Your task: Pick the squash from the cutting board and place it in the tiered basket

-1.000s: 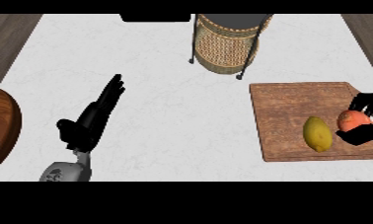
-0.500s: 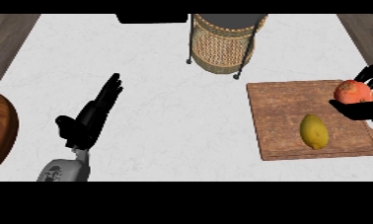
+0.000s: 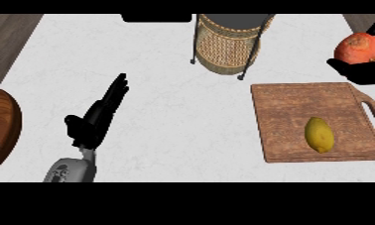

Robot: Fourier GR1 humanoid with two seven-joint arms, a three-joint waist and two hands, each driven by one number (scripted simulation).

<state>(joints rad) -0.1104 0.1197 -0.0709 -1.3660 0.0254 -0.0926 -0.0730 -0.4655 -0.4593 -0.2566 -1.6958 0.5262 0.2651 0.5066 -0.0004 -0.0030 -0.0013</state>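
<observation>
We see our right hand [image 3: 353, 70] at the view's right edge, fingers curled under the orange squash [image 3: 357, 48], off the cutting board [image 3: 293, 115] and right of the tiered basket [image 3: 225, 45]. Our left hand [image 3: 99, 115] rests over the worktop [image 3: 168, 105], fingers straight, holding nothing.

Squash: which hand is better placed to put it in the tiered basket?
Right. The right hand holds the squash, fingers curled under it, off the cutting board, just right of the tiered basket. The left hand is open over the counter at left, empty and farther away.
</observation>
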